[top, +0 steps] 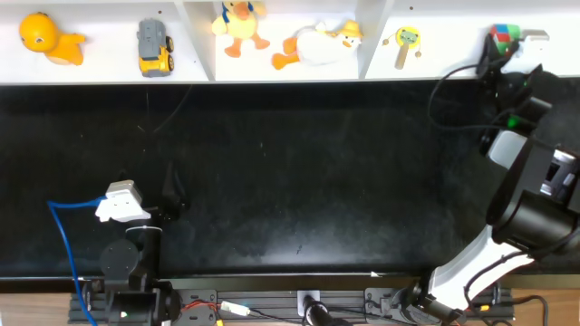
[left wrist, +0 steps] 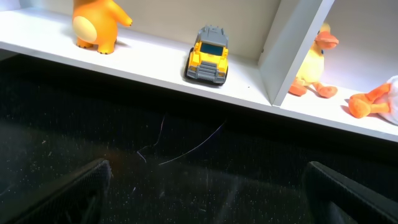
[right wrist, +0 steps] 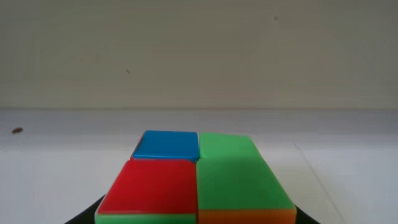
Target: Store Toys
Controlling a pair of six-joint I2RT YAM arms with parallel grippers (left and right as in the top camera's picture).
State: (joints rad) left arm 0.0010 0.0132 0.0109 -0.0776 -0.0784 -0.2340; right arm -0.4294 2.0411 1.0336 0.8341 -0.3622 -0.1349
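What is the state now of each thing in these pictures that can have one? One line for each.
orange figure: upright on the shelf, leftmost compartment.
yellow truck: on its wheels, same compartment.
yellow duck: sitting upright, next compartment.
white duck: lying down beside it.
rattle: lying flat, rightmost compartment.
coloured block: at the right gripper, rightmost compartment; grip unclear.
left gripper: open, empty, above the black table.

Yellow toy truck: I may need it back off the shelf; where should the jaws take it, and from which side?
Probably the flat side walls of the truck, mid-body, coming from the open front of the shelf. Its nose faces the table, and both flanks stand clear of the divider.
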